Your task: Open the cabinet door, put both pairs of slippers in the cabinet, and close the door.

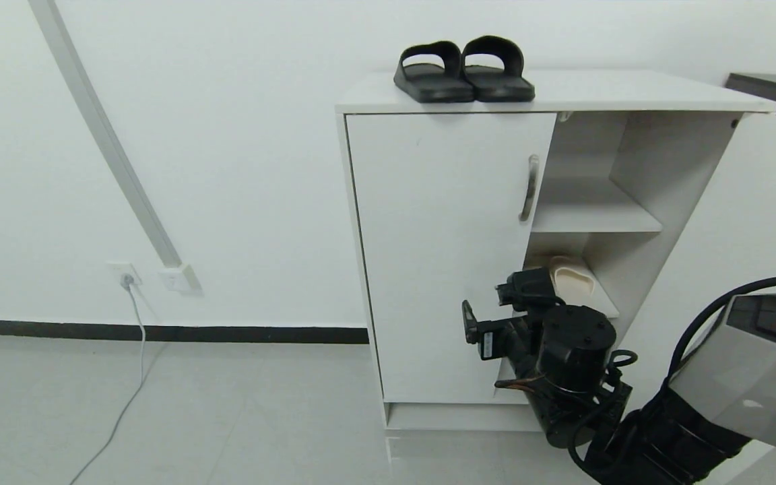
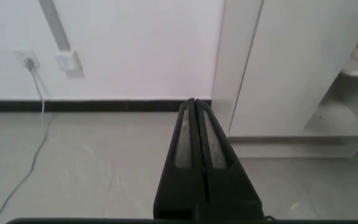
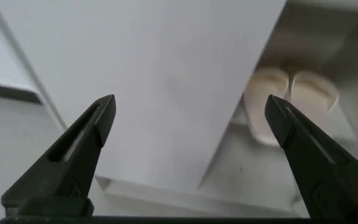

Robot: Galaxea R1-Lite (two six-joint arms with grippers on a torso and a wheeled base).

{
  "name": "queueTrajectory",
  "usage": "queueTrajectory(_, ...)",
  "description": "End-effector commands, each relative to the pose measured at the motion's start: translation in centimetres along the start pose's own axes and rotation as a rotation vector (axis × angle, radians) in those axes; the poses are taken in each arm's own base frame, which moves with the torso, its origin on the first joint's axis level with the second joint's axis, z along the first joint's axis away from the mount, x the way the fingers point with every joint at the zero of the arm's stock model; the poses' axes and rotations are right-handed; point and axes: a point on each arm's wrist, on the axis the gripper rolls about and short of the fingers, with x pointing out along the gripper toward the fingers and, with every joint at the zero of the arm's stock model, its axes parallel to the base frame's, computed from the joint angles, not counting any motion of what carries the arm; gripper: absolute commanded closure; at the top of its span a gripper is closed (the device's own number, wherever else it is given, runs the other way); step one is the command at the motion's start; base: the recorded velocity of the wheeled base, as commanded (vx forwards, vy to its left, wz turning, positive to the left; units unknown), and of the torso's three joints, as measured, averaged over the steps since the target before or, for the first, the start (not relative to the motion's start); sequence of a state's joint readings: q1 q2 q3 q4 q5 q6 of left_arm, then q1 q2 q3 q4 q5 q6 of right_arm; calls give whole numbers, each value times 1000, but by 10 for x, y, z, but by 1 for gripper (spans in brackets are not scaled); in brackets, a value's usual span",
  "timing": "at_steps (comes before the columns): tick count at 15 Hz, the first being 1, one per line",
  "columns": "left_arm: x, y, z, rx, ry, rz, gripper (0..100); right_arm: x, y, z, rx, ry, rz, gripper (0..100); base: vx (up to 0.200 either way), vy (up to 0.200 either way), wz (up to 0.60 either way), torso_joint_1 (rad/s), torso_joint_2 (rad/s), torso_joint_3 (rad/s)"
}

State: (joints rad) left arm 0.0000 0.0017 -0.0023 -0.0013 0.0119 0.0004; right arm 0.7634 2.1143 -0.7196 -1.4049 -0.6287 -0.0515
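One cream pair (image 1: 571, 277) inside cabinet (image 1: 630, 91), black pair (image 1: 462, 84) on top

Cream slippers (image 1: 573, 277) are partly hidden behind the closed door (image 1: 442, 256) and right claw (image 1: 496, 310).

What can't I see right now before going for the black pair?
- Cream moulded slippers: head view, partly hidden by the right pincer.
- Open white cabinet door: head view, cut off by the right edge.
- Space behind the closed white door: hidden in all views.
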Motion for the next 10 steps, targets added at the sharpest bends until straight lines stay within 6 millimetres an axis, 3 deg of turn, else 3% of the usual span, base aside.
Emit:
queueTrajectory(1, 0, 0, 0, 1, 2, 0, 100, 0, 0, -2, -6, 7, 1, 0, 0, 0, 0, 32, -549, -354)
queueTrajectory(10, 0, 0, 0, 1, 2, 0, 100, -1, 0, 2, 0, -1, 2, 0, 0, 0, 0, 134, -467, -336)
